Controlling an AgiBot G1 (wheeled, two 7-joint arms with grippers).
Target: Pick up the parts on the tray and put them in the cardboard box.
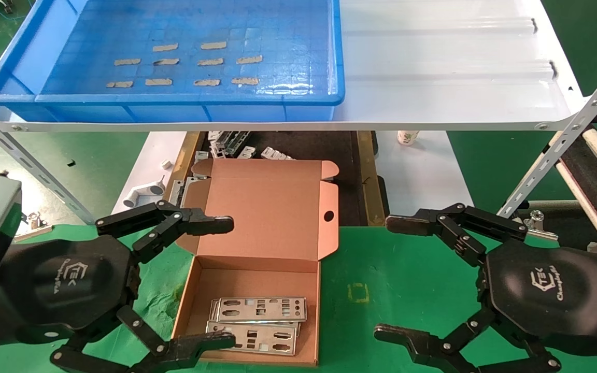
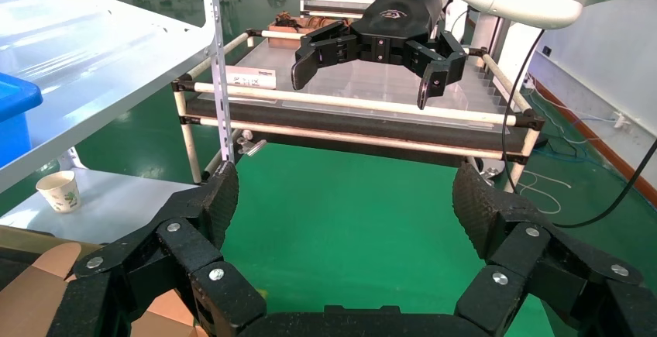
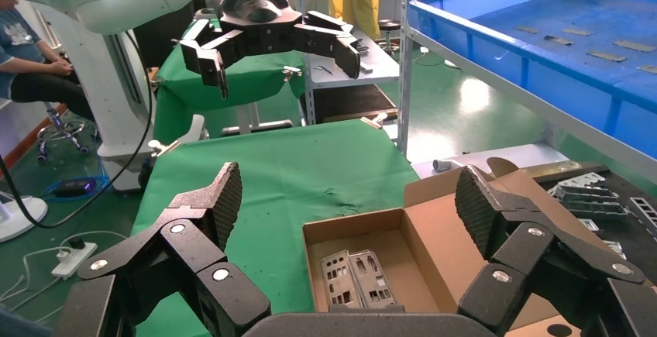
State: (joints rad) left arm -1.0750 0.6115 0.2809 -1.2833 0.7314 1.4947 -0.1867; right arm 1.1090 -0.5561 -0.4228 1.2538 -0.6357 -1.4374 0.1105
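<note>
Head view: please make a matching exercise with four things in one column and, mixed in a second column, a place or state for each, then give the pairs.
Things:
1. parts
2. tray
3. cardboard box
4. left hand

Places or states:
A. on the white shelf, holding only tape strips
B. open and empty, beside the box
C. lying inside the box
D. on the green cloth, lid open

Pairs: 1-C, 2-A, 3-D, 4-B

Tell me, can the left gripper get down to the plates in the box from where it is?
Probably yes. The left gripper is open beside the cardboard box, whose lid is folded back, and nothing covers the plates on its floor.
</note>
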